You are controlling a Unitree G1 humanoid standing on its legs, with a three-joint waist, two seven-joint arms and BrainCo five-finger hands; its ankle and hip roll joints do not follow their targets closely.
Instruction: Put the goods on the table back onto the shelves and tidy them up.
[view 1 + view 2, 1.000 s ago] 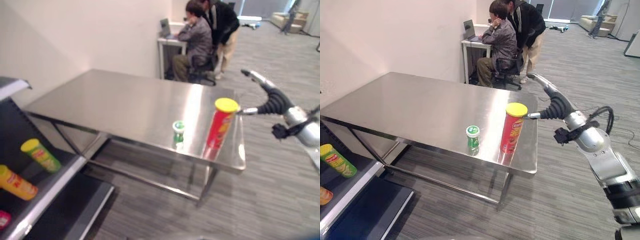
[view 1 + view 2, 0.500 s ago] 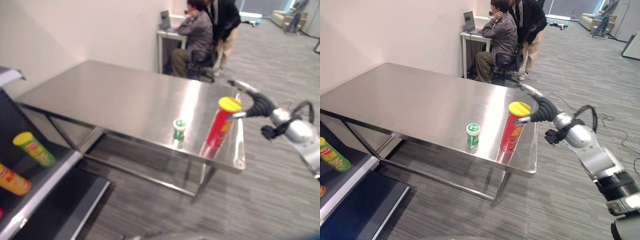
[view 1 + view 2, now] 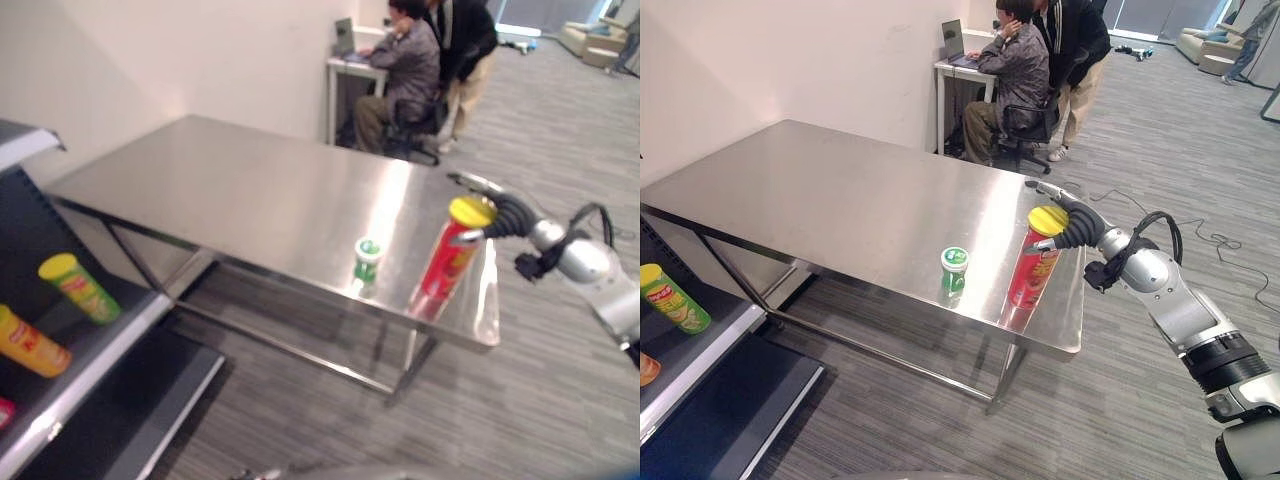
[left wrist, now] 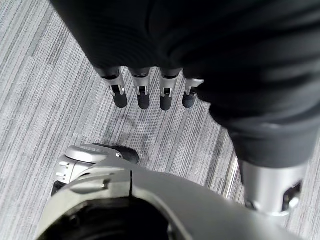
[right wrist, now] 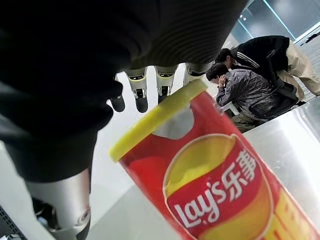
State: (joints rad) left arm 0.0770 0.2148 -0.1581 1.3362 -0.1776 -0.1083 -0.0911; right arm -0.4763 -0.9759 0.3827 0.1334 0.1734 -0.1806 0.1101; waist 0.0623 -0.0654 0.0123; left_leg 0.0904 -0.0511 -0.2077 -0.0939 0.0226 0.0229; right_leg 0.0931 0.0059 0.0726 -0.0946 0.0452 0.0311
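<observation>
Table [image 3: 840, 210] stands centre, w/ a wall behind it. On it, near the front right corner: a tall chip can [image 3: 1037, 258], upright, and a small cup [image 3: 954, 270] just left of it, standing apart. Right hand [image 3: 1068, 218] is at the can's top from the right side, fingers [image 5: 141, 91] reaching past the lid, thumb on the near side. Shelf unit [image 3: 95, 370] sits front left of table, lower level; on it stand chip cans [image 3: 78, 287] [image 3: 32, 344], upright, one nearer than the next. Behind table, far right: desk [image 3: 962, 72] w/ laptop [image 3: 956, 44], a seated person [image 3: 1013, 72] and a standing person [image 3: 1078, 45] beside. Left hand [image 4: 150, 90] hangs over floor.
</observation>
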